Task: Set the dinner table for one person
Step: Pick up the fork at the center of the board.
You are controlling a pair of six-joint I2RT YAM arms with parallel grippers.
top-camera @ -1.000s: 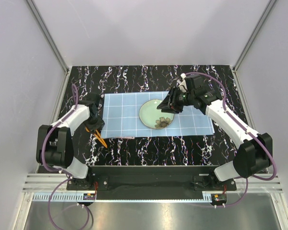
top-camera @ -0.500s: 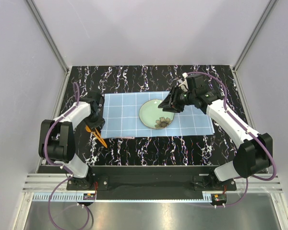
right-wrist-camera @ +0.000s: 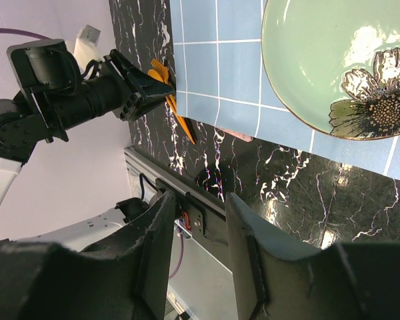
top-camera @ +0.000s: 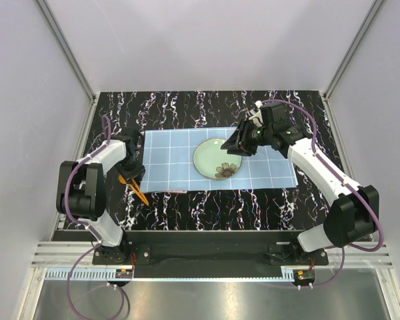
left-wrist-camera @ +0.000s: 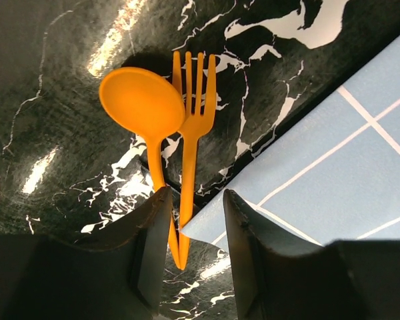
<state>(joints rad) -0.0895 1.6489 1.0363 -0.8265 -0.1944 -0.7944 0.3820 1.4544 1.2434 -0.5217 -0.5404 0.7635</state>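
Right jaws still near flowered plate [right-wrist-camera: 320, 60], apart, empty. Left jaws apart astride orange fork [left-wrist-camera: 189, 140] handle on table [left-wrist-camera: 47, 60], spoon [left-wrist-camera: 141, 103] alongside, likely lining up pickup toward placemat [left-wrist-camera: 340, 173].

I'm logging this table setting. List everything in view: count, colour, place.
dinner table: one, glossy black with white veins, under everything.
placemat: one, light blue with a white grid, mid-table.
plate: one, pale green with a dark flower, on the placemat.
spoon: one, orange, on bare table by the placemat's near left corner.
fork: one, orange, against the spoon.
left arm, right arm: white and black, at the table's sides.
left end effector: black, jaws apart over the cutlery handles.
right end effector: black, jaws apart, empty, near the plate.
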